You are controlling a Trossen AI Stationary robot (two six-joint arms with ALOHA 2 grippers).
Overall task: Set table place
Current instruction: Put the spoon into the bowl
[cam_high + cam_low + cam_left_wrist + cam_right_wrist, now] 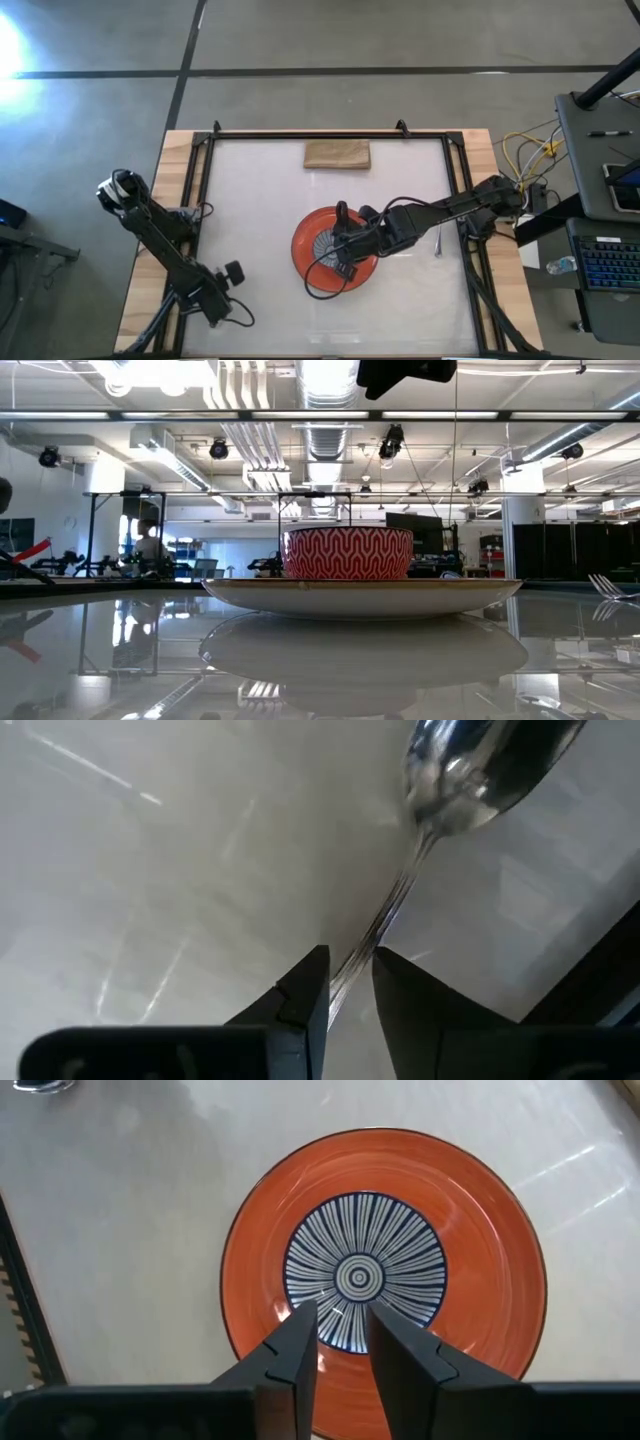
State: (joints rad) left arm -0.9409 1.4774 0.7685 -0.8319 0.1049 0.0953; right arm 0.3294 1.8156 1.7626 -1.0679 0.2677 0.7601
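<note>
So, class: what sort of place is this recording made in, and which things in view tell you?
Probably an open robotics lab or workshop: exposed ceiling ducts, a concrete floor, and a desk with a keyboard beside the table.

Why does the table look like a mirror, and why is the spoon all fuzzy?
Low view: the glossy table reflects the plate and ceiling lights. Left wrist view: the spoon sits very close to the camera, so it blurs, with bright glints. High view: strong glare at the top left corner.
</note>
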